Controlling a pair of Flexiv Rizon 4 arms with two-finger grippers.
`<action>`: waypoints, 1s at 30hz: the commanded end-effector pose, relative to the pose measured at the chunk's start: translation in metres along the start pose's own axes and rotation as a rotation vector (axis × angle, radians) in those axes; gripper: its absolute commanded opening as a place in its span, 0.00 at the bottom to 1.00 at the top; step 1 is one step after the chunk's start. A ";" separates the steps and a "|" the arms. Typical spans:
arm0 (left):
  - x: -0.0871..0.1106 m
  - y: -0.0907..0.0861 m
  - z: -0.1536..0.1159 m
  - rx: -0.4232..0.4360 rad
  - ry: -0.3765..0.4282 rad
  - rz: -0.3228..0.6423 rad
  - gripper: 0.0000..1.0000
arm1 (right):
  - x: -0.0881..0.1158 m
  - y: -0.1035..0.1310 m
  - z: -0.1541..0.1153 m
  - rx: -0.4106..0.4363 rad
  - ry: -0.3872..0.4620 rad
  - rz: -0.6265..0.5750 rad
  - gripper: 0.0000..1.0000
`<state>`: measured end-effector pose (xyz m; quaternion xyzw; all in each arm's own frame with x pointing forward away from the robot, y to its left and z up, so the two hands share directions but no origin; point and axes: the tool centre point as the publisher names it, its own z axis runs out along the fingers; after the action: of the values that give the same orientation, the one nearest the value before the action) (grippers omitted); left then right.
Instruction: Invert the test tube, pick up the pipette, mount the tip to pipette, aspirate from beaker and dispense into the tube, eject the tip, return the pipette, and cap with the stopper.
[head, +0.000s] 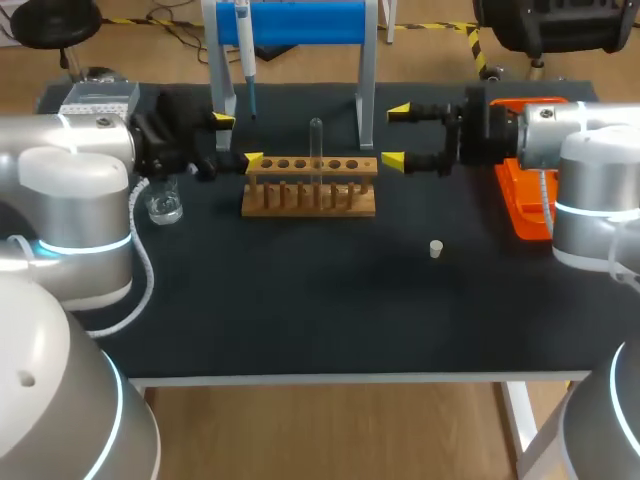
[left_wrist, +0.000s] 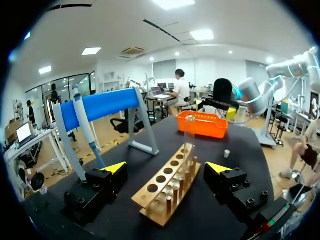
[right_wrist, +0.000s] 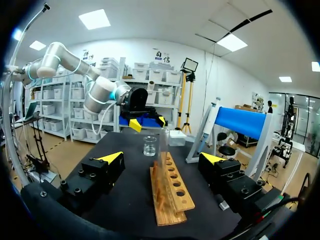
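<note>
A clear test tube stands upside down in the wooden rack. My left gripper is open at the rack's left end, and my right gripper is open at its right end. The two face each other and hold nothing. The pipette hangs on the blue-barred stand. A glass beaker sits under my left arm. The small white stopper lies in front of the rack, to the right.
An orange tray sits at the table's right, under my right arm. The stand's grey legs rise just behind the rack. A grey box stands at the back left corner.
</note>
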<state>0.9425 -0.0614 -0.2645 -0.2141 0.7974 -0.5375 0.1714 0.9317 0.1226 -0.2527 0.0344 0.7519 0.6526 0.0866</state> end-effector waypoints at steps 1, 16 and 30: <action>0.000 -0.003 0.005 -0.029 -0.008 -0.005 1.00 | 0.000 -0.001 -0.001 -0.001 0.001 0.000 1.00; 0.000 -0.003 0.005 -0.029 -0.008 -0.005 1.00 | 0.001 0.009 0.018 -0.004 0.068 -0.029 1.00; 0.000 -0.003 0.005 -0.029 -0.008 -0.005 1.00 | -0.006 0.019 0.060 -0.066 0.259 0.033 1.00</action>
<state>0.9446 -0.0661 -0.2640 -0.2205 0.8027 -0.5270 0.1713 0.9356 0.1787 -0.2346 -0.0119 0.7398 0.6725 0.0155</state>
